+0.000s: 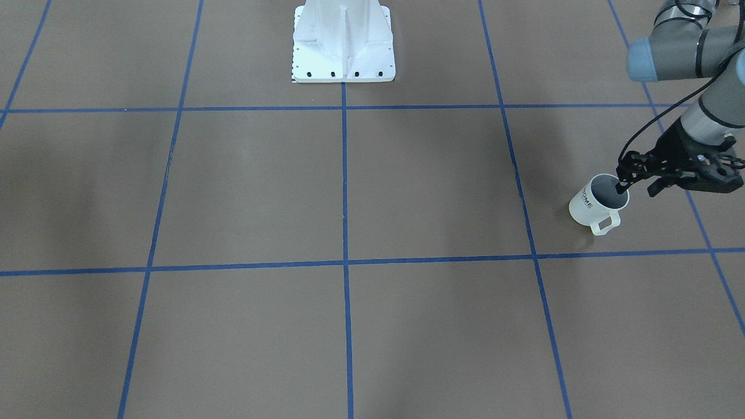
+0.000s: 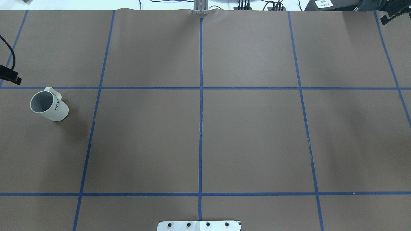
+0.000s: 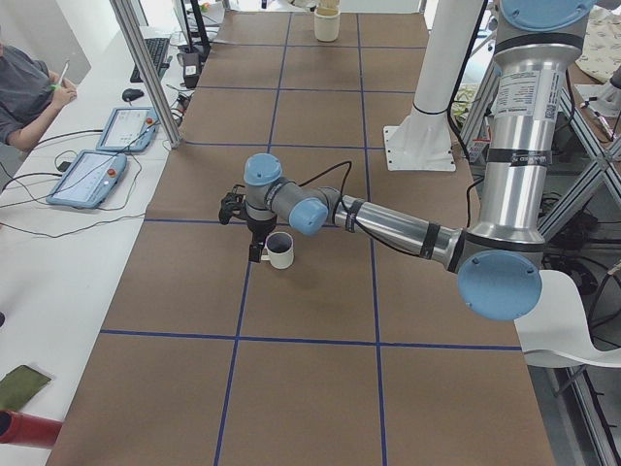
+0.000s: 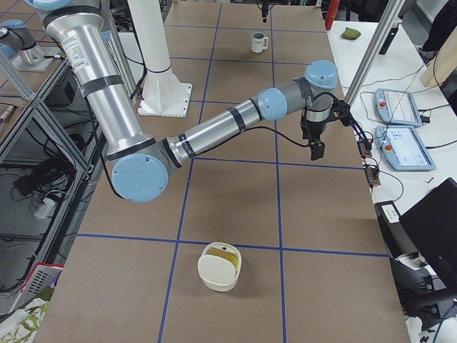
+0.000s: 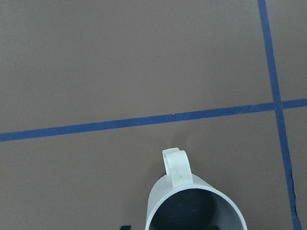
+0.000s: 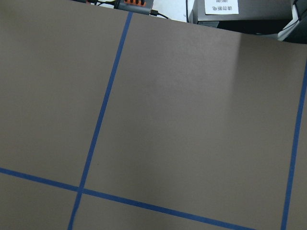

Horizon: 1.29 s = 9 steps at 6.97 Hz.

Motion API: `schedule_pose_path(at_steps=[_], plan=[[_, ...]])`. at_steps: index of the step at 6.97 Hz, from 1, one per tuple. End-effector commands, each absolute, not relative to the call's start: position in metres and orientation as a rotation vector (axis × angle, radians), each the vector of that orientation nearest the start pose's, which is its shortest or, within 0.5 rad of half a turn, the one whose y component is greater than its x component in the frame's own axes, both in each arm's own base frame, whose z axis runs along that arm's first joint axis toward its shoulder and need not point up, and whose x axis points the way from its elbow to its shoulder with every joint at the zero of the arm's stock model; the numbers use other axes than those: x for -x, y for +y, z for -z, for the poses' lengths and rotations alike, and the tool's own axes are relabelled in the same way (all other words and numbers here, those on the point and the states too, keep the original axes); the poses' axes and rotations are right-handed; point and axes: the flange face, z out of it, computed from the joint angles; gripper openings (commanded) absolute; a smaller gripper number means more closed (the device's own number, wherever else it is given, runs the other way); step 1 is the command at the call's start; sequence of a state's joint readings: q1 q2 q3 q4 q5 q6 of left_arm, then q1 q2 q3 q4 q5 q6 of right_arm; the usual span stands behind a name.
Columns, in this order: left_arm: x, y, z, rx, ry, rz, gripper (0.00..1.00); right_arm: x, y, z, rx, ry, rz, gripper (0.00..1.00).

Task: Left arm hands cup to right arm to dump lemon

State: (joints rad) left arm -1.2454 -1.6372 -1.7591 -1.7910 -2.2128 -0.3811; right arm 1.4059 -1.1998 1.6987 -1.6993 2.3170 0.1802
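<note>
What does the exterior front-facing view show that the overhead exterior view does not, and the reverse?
Only the front-facing view shows the left arm and its open fingers over the mouth of the cup. Only the overhead view shows cables beyond the far edge of the table; of the arm it catches only a black sliver at its left edge. Both show the cup, the blue tape lines and the white base plate.

Bright, even overhead light is flooding the brown table (image 2: pixel 250 134), and broad, soft shadows are smearing across it. The cup (image 2: pixel 49 106) is casting a faint, fuzzy shadow toward the robot's side. The white base (image 1: pixel 343 46) is glaring, nearly blown out. Close up, the left wrist view is looking slightly soft.
</note>
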Motion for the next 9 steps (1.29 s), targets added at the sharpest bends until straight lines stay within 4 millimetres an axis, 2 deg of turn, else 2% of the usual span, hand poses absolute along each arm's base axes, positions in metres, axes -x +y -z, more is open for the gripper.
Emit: schedule_pose_path(at_steps=[1, 2, 3, 4, 5, 6, 7, 8, 9], plan=[[0.003, -0.532, -0.535, -0.233, 0.688, -0.164, 1.0, 0.025, -0.577, -0.478, -0.106, -0.729, 0.082, 1.0], [0.043, -0.527, -0.549, -0.24, 0.711, -0.133, 1.0, 0.021, -0.559, -0.509, -0.066, -0.704, 0.064, 1.0], [0.064, -0.513, -0.581, -0.246, 0.684, -0.21, 1.0, 0.017, -0.541, -0.539, -0.04, -0.698, 0.051, 1.0], [0.065, -0.494, -0.623, -0.158, 0.697, -0.173, 1.0, 0.015, -0.526, -0.55, -0.058, -0.712, 0.058, 1.0], [0.072, -0.493, -0.654, -0.113, 0.7, -0.143, 1.0, 0.009, -0.514, -0.551, -0.064, -0.714, 0.051, 1.0], [0.091, -0.487, -0.659, -0.125, 0.702, -0.105, 1.0, 0.001, -0.496, -0.557, -0.058, -0.712, 0.04, 1.0], [0.092, -0.476, -0.67, -0.109, 0.705, -0.097, 1.0, -0.006, -0.472, -0.567, -0.044, -0.706, 0.028, 1.0], [0.089, -0.46, -0.669, -0.115, 0.738, -0.117, 1.0, -0.008, -0.46, -0.574, -0.04, -0.705, 0.025, 1.0], [0.087, -0.46, -0.666, -0.115, 0.761, -0.108, 1.0, -0.008, -0.461, -0.577, -0.036, -0.705, 0.026, 1.0]])
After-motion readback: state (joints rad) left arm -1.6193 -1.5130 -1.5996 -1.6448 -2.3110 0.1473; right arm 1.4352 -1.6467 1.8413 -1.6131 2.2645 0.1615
